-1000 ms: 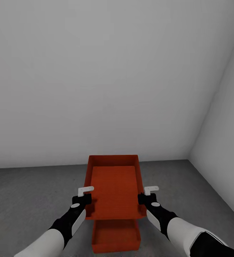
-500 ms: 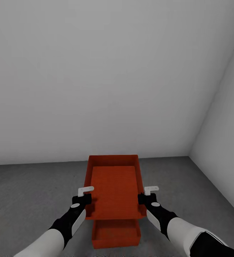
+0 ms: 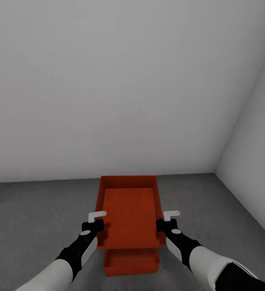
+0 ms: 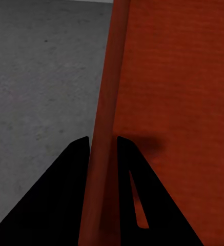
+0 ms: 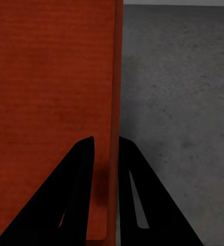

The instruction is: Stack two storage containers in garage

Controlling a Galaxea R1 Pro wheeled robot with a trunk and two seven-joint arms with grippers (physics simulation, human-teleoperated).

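A: Where are the two storage containers at this moment?

B: The upper container [image 3: 129, 214] is held in the air by both arms, in front of the robot, near a corner of the white walls [image 3: 108, 81]. The lower container [image 3: 131, 262] stands on the grey concrete floor [image 3: 27, 218], under the near end of the upper one. If the two touch, I cannot tell from the head view.

A: And the claws, how do they stand?

B: The left gripper [image 3: 96, 220] is clamped on the left long wall of the upper container. In the left wrist view its two dark fingers [image 4: 65, 195] sit one on each side of the thin orange-red wall [image 4: 104, 154]. The right gripper [image 3: 167, 220] is clamped on the right long wall in the same way; the right wrist view shows the wall [image 5: 113, 128] between the fingers [image 5: 78, 195].

A: Is the held container level?

B: It looks nearly level, open side up, with its long side pointing away from the robot
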